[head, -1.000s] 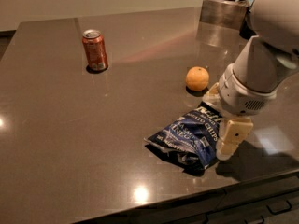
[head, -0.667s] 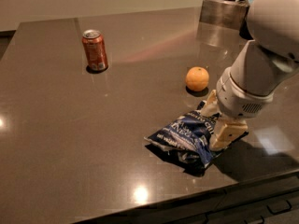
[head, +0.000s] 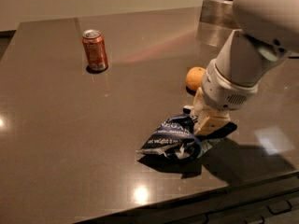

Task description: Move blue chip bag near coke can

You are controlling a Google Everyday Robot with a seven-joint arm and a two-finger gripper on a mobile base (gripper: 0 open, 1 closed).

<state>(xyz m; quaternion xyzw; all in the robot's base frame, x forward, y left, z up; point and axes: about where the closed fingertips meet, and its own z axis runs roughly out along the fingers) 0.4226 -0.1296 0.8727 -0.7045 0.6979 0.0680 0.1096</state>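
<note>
The blue chip bag (head: 172,138) is a crumpled navy foil bag with white lettering, near the table's front right. My gripper (head: 205,123) is at its right end, and the cream fingers (head: 211,120) are pinched on the foil there. The bag's left part rests on the table. The coke can (head: 95,50) stands upright at the far left, well apart from the bag and the gripper.
An orange fruit (head: 194,77) lies just behind the gripper, partly hidden by my arm (head: 243,64). A steel container (head: 216,20) stands at the back right. The dark table's front edge (head: 196,200) runs close below the bag.
The gripper has shifted a little and its fingers have closed on the bag's right end. The bag has bunched up there. The can and the orange have not moved.
</note>
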